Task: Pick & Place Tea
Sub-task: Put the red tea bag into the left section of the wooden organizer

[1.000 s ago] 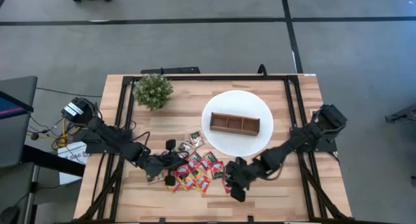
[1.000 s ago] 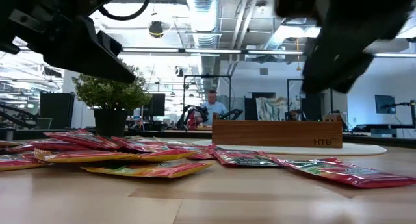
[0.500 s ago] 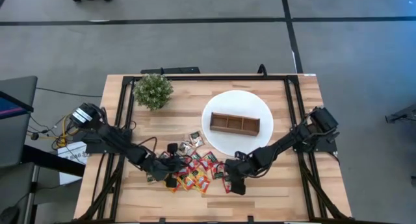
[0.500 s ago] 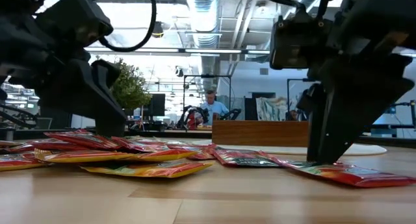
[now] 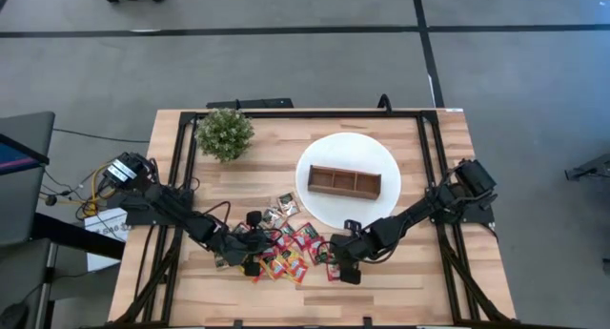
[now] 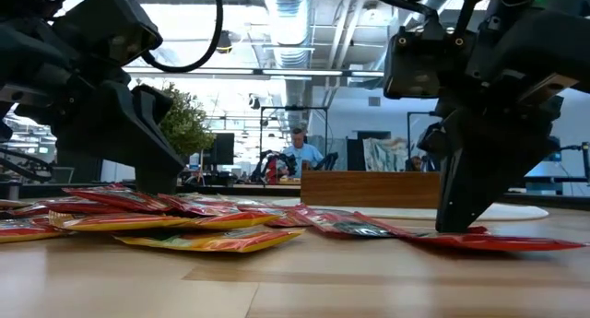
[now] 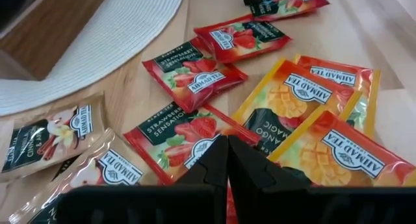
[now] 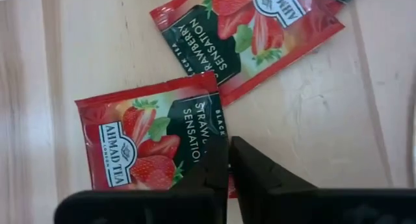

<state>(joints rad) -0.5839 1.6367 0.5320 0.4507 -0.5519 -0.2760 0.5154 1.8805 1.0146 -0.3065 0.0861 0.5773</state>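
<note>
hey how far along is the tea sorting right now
Done: nothing visible; the wooden tray on the white plate looks empty. In hand: the right gripper is shut on a strawberry sachet; the left gripper is shut and empty above the tea pile. Left: nearly every sachet.

The wooden table (image 5: 219, 181) carries a potted plant (image 5: 225, 133), a white plate (image 5: 329, 210) and scattered tea sachets (image 5: 286, 245).

Tea sachets (image 5: 286, 251): small flat squares, mostly red strawberry, some orange mango, few pale; scattered, partly overlapping, lying flat on table near front edge.
</note>
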